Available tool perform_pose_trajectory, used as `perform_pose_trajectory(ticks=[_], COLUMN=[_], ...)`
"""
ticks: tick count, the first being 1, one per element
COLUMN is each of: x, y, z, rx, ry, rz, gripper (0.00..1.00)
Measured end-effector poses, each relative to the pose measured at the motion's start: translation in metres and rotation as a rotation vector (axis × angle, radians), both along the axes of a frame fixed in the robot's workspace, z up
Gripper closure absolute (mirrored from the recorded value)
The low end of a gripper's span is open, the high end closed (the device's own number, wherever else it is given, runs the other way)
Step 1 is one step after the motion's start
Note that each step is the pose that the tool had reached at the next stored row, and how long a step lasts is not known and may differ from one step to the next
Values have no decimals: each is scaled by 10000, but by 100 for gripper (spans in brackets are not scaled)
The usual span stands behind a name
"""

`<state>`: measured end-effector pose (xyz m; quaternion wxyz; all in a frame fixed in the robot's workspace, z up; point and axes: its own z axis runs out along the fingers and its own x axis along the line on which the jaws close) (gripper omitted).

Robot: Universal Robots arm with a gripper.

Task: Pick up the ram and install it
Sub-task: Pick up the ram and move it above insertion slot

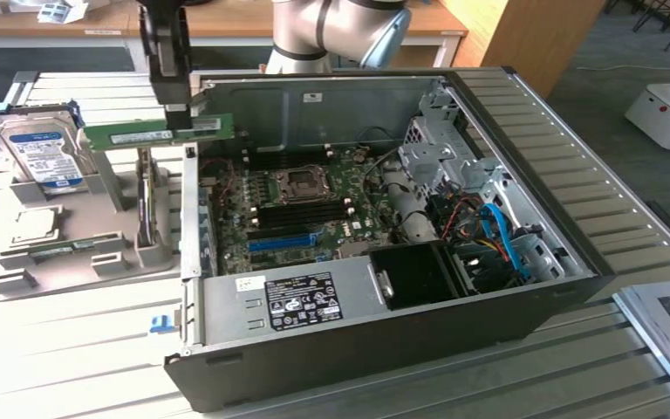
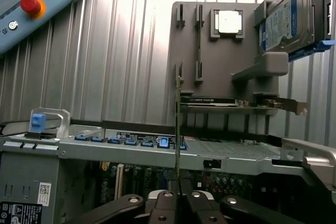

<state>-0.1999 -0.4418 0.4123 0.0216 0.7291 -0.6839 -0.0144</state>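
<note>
Claw (image 1: 179,120): jaws narrow, pinched on the ram (image 1: 154,133). You read the grip best in the wrist view. There the claw (image 2: 179,199) has the ram (image 2: 177,129) edge-on between its fingers (image 2: 167,203), and the board rises from the pads as one thin line.

Ram: off the table, in the air, long side roughly level, green face toward the exterior camera. The claw grips it on its upper edge, right of its middle in the exterior view. It hangs over the gap between the rack (image 1: 91,262) and the case (image 1: 544,183). Its end at the exterior view's right overlaps the case's far wall in the picture. You cannot tell contact there.

Case: on its side, open, board (image 1: 335,229) facing up. Socket (image 1: 300,182) near the middle, blue slot (image 1: 279,242) toward the front, power supply (image 1: 300,301) along the front edge.

Rack: grey, just beside the case at the exterior view's left. A hard drive (image 1: 44,153) stands upright in it and a processor (image 1: 35,224) lies flat on it.

Under it all, a slatted metal table (image 1: 67,367). The wrist view catches a red button (image 2: 30,4) well apart from the rack.
</note>
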Motion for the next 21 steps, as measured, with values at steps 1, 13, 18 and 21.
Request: perform_pose_trajectory(ticks=[1,13,18,21], x=[23,326,437,507], y=[0,-5,-8,-9], z=[0,0,0,0], rx=[0,-1,0,0], ry=[2,28,32,38], rz=[0,0,1,1], gripper=[88,88,88,88])
